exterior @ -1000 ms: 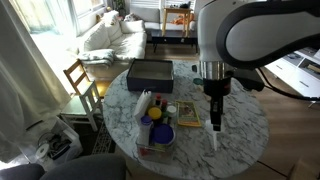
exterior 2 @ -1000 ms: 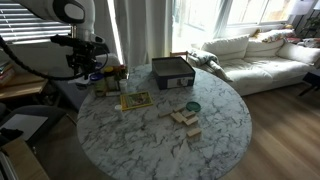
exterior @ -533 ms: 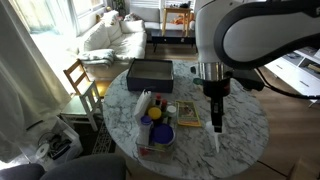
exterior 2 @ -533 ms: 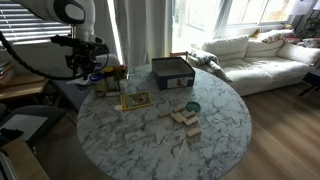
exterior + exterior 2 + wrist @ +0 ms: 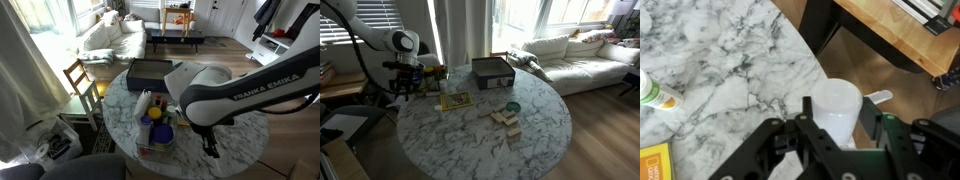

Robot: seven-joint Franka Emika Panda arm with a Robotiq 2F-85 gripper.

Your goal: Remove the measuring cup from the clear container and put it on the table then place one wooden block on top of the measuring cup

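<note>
In the wrist view the marble tabletop filled the 9 to 12 o'clock side, and its curved edge ran down through the middle. At the centre the fingers looked closed on the measuring cup, one on each side of its body. The cup's handle stuck out toward 2 o'clock. The cup hung right over the tabletop's edge, with floor showing from 1 to 4 o'clock, so releasing there would have been risky.

The better move was to carry it toward 9 o'clock over bare marble, lower it level until the base rested, and only then open. Being light plastic, it could tip or cling to a finger.

In an exterior view the clear container stood at 9 o'clock of the fingers, so the cup was already out of it. The wooden blocks lay well apart from the cup, toward 3 o'clock in the exterior view that showed them.
</note>
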